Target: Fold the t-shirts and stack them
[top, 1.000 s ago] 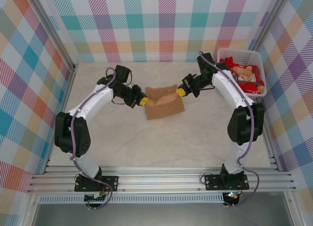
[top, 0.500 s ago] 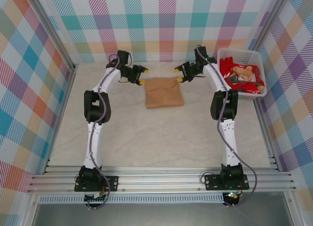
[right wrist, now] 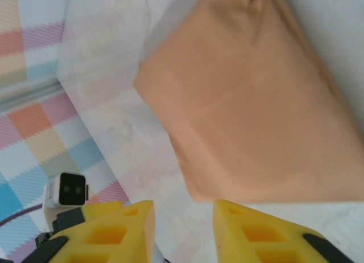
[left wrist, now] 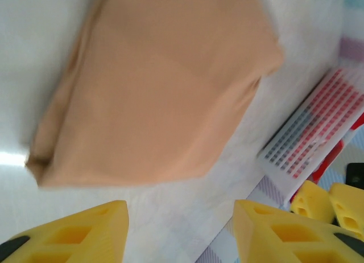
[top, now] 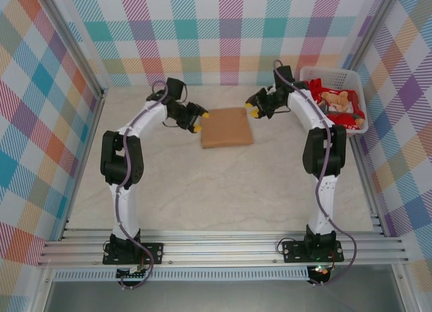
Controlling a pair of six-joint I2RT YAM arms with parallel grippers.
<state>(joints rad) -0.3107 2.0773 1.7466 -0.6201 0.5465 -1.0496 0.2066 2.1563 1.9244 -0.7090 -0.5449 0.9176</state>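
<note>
The folded tan t-shirt (top: 227, 127) lay flat on the table to the left of the white lattice basket (top: 334, 69), apart from it, plain side up. It formed a nearly square packet whose slightly longer axis ran toward the basket. The right gripper (top: 252, 110) hung between the basket and the packet, just off the packet's far corner on the basket side. Its jaws were narrowly parted and held nothing. The left gripper (top: 200, 121) hung at the packet's opposite edge, the one turned away from the basket. Its yellow fingers (left wrist: 74, 229) stood well apart with bare table between them and no cloth in the gap. In both wrist views the cloth lay ahead of the fingertips and clear of them, so neither gripper was judged to be touching the packet. The red t-shirts (top: 349, 117) sat bunched inside the basket, not yet folded. The right arm stood much nearer the basket than the left, so a reach for the next garment would probably fall to the right gripper, which would have to turn away from the packet toward the basket's open top.
</note>
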